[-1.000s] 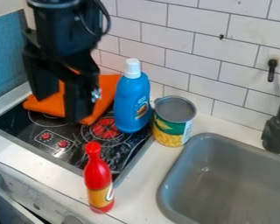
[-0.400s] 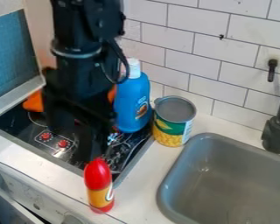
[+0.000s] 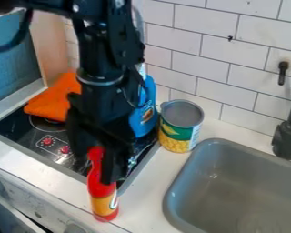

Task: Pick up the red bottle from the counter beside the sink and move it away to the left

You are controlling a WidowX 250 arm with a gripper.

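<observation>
While the red bottle (image 3: 103, 200) with its yellow label stands upright on the white worktop (image 3: 142, 195), close to the front edge, the black gripper (image 3: 96, 167) hangs over its upper part. The fingers (image 3: 115, 166) are parted, one on either side of the bottle's narrow neck; whether they touch it cannot be told from where one stands. Just behind the bottle lies the black stovetop (image 3: 42, 152), marked with burner rings and red dials. At its rear right corner, a blue bottle (image 3: 149, 107) stands upright, partly hidden by the arm (image 3: 105, 54). Immediately to the right of this, on the worktop, is a can (image 3: 183, 125) with a green and yellow label. An orange cloth (image 3: 57, 98) lies folded on the rear left of the stovetop. Farther right, a grey sink (image 3: 233, 148) is set into the worktop, with a black faucet (image 3: 286, 136) beside it. White tiles (image 3: 203, 59) cover the wall behind.
</observation>
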